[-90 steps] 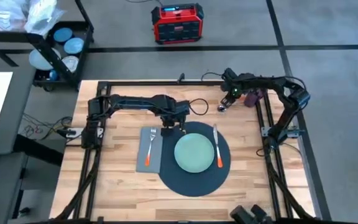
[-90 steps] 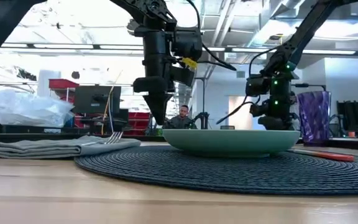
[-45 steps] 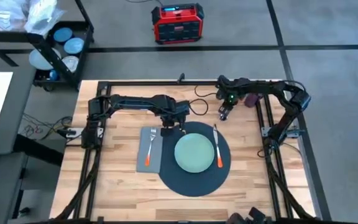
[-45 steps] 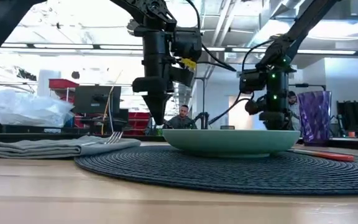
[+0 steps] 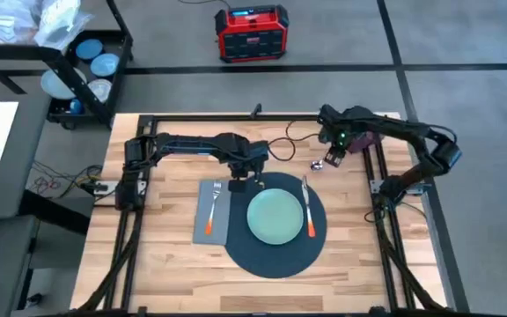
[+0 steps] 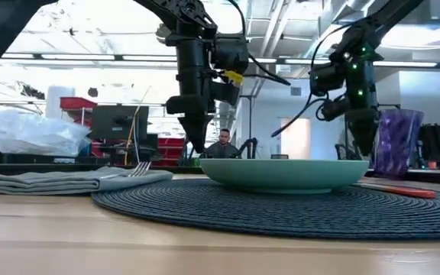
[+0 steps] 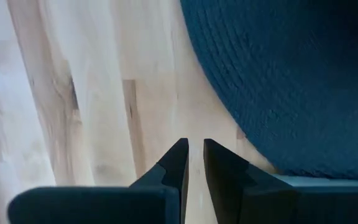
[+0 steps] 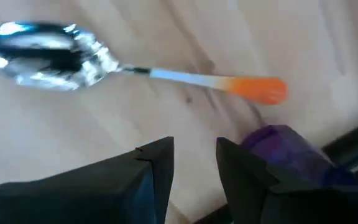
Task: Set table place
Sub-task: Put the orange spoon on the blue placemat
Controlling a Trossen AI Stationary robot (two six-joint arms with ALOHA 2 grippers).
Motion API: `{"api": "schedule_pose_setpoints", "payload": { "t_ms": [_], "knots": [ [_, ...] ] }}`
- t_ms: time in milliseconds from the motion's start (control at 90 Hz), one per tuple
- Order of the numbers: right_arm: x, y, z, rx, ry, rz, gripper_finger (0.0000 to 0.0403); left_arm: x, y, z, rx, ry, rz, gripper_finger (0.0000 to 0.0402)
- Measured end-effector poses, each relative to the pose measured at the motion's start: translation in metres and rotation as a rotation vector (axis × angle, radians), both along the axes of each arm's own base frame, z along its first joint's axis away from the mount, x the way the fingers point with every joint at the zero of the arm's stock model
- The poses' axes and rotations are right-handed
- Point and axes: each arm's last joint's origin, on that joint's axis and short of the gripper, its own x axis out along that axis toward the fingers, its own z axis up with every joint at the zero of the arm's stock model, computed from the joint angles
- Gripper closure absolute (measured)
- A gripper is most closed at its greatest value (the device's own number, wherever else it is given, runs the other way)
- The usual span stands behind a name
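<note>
1. Butcher-block wood forms the surface [image 5: 165,255]; the dark round mat [image 5: 275,255] is the landmark, carrying the pale green plate [image 5: 276,217] at its centre.
2. Grey napkin [image 5: 211,220] touches the mat's left edge, with the fork [image 5: 211,210] on it; the knife [image 5: 307,210] lies on the mat, right of the plate.
3. Left claw [image 5: 236,187], fingers nearly closed and holding nothing, hangs at the mat's far-left rim.
4. Right claw [image 5: 332,161], narrowly parted and empty, hangs beyond the mat's far-right rim.
5. The right wrist view resolves the spoon [image 8: 129,68] with its orange handle and the purple cup [image 8: 284,146] beside it.
6. No legible writing appears.
</note>
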Motion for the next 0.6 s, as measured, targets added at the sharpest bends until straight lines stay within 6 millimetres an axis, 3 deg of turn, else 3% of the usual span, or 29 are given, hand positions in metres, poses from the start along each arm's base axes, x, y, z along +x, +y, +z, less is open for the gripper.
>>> {"api": "schedule_pose_setpoints", "payload": {
  "t_ms": [311,600],
  "knots": [
    [0.014,0.006,-0.026,0.045,0.057,0.063,0.0296,0.000,-0.001,-0.001,-0.004,0.000,0.010,0.0367],
    [0.028,0.008,-0.028,-0.046,0.051,0.238,0.0296,0.004,-0.001,-0.001,0.008,-0.034,-0.015,0.0367]
  ]
}}
